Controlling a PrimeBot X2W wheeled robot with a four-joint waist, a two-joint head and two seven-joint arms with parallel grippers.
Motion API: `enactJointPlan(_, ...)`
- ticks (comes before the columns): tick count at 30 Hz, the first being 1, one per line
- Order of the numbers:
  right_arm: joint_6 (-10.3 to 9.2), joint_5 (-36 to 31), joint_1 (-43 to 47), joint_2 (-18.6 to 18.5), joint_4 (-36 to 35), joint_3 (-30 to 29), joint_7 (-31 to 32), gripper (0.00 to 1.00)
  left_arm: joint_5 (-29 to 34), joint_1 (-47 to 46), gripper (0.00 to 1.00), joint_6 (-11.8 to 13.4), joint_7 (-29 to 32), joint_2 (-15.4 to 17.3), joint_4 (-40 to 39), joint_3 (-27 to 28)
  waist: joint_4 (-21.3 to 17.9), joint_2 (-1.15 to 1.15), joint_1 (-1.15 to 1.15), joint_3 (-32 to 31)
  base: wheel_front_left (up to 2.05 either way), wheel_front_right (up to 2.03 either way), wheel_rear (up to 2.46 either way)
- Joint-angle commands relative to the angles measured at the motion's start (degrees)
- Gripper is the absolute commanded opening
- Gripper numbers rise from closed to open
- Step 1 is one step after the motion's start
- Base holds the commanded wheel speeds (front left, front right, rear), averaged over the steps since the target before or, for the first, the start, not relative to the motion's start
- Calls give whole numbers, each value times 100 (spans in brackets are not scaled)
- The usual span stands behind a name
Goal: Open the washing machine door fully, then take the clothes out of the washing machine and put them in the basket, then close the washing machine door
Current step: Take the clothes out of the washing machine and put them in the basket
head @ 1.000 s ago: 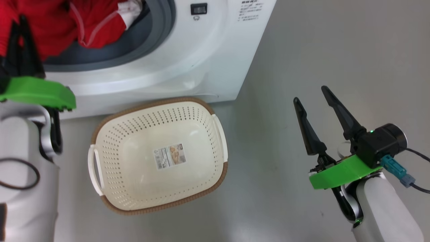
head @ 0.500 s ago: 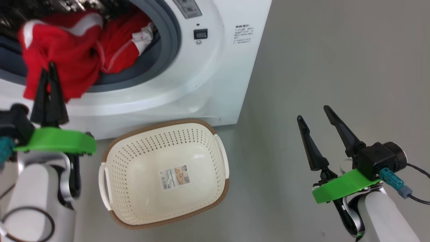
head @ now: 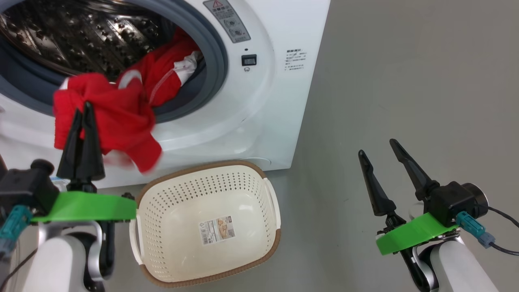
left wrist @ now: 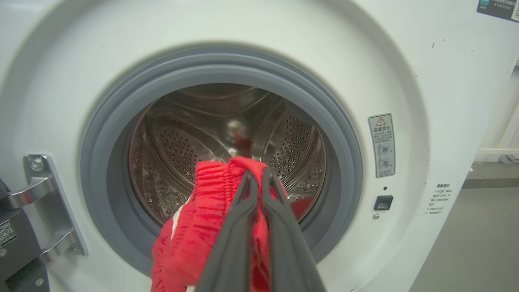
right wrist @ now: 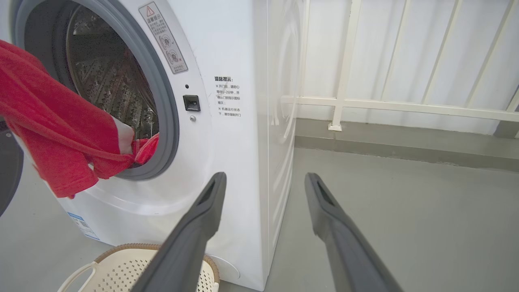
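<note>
The washing machine stands open, its steel drum ringed by a grey seal. My left gripper is shut on a red garment of the clothes, which hangs outside the opening, over the machine's front and just above the basket's far left corner. Along my own fingers, the left gripper pinches the red garment before the drum. More red clothes with white trim lie in the drum mouth. The cream basket sits on the floor below. My right gripper stands open to the right, holding nothing.
The door's metal hinge is at the opening's left, and a dark curved piece of the door shows beside it. Grey floor stretches right of the machine. A white railing runs along the wall behind.
The head camera has tilted, shifting the whole picture down. My left gripper has drawn the red garment out of the drum and over the machine's front. The right gripper has stayed open.
</note>
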Motion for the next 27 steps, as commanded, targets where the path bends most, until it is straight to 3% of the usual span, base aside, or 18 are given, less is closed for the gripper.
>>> enactJointPlan(1,2,90,60,20,-131,97,-36,100,-71,93,0,54,62,112,-381,166,2,0,0,-21,0,0,0)
enactJointPlan(10,2,122,65,51,-134,105,-36,100,-223,680,0,185,387,-86,-1069,32,25,0,0,-47,0,0,0)
enactJointPlan(18,2,114,25,50,-167,133,-36,100,-453,841,0,100,280,-239,-590,-52,52,0,0,99,0,0,0)
enactJointPlan(27,2,116,-96,24,-203,161,-36,100,-532,570,0,-21,147,-356,613,-284,-1,0,0,421,0,0,0)
